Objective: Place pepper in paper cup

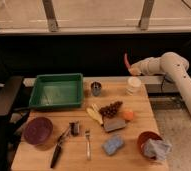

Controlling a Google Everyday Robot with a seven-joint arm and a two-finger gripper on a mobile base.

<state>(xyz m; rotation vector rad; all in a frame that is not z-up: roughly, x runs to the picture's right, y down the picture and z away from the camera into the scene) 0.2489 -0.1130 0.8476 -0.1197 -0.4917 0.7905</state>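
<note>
Now the pepper hangs just above the paper cup.
The pincer (132, 68), closed on the pepper (126, 61), holds it upright over the tabletop's (139, 117) far right edge; the paper cup (134, 85) stands directly below.

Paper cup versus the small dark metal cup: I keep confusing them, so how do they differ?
The paper cup is off-white and wider; the metal cup is dark and smaller. The paper cup sits at the table's far right edge, under the gripper holding the pepper; the metal cup stands beside the green tray. Both stand upright.
</note>
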